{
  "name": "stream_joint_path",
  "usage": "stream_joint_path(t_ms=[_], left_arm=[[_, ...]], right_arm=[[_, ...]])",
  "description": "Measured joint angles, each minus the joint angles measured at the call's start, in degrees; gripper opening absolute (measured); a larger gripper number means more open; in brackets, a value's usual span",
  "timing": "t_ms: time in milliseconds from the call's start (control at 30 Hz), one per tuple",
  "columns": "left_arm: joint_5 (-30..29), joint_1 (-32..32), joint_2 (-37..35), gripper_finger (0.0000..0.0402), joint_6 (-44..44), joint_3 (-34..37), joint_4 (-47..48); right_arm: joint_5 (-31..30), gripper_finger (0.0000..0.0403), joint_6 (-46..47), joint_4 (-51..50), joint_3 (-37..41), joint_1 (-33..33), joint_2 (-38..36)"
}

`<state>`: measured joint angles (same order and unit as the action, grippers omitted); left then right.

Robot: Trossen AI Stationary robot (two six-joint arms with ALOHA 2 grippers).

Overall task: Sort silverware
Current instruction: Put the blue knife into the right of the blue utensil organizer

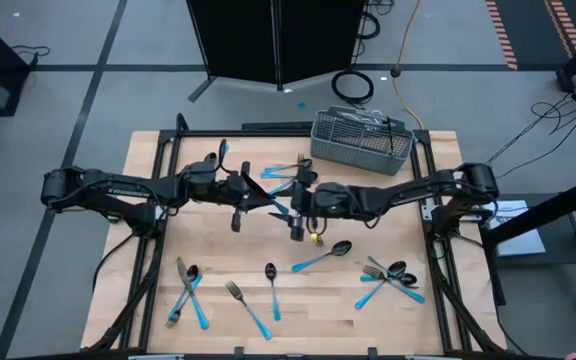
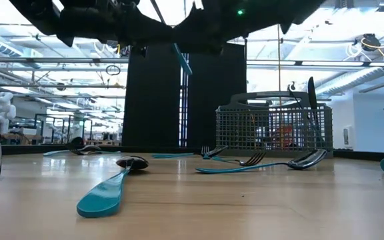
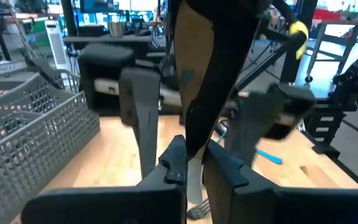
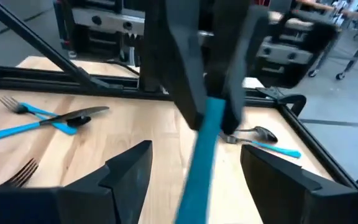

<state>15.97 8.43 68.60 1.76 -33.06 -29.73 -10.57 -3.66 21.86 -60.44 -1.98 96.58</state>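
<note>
My left gripper (image 3: 197, 165) reaches in from the table's left and is shut on one piece of silverware with a light-blue handle (image 4: 207, 130), high above the table's middle (image 1: 276, 204). The low view shows that handle (image 2: 182, 59) slanting under the arms. My right gripper (image 4: 194, 174) faces it from the table's right, open. Its fingers stand on either side of the handle's free end without touching it. I cannot tell what kind of head the piece has. More silverware lies on the table in a near-left group (image 1: 186, 290), a near-right group (image 1: 393, 280) and a far group (image 1: 288, 172). My left gripper pinches the piece between its two fingers where the blue handle (image 4: 211, 107) meets the grey metal neck (image 3: 194, 180). The fingers come in about level from the table's left. The piece is lifted clear, and its handle sticks out toward the table's right, slanting down.
A grey wire-mesh basket (image 1: 361, 140) stands at the far right. Single pieces lie along the near side: a fork (image 1: 248, 308), a spoon (image 1: 272, 288) and another spoon (image 1: 323, 258). A black frame (image 1: 168, 150) runs around the wooden tabletop.
</note>
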Motion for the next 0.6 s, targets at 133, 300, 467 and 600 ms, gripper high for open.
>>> stream_joint_path(t_ms=[133,300,467,600], left_arm=[[0.0,0.0,0.0,0.0022,0.0,0.0,0.1],[-1.8,0.0,0.0,0.0022,0.1,0.0,2.1],[-8.0,0.0,0.0,0.0022,0.3,0.0,4.5],[-8.0,0.0,0.0,0.0022,0.5,0.0,4.3]], right_arm=[[-0.6,0.0242,1.9,-4.8,-4.6,0.1,3.0],[-6.3,0.0234,4.4,-13.7,-9.3,0.2,4.8],[-7.6,0.0212,6.5,-17.2,-10.5,0.2,4.8],[-7.6,0.0192,7.1,-17.0,-10.5,0.3,4.8]])
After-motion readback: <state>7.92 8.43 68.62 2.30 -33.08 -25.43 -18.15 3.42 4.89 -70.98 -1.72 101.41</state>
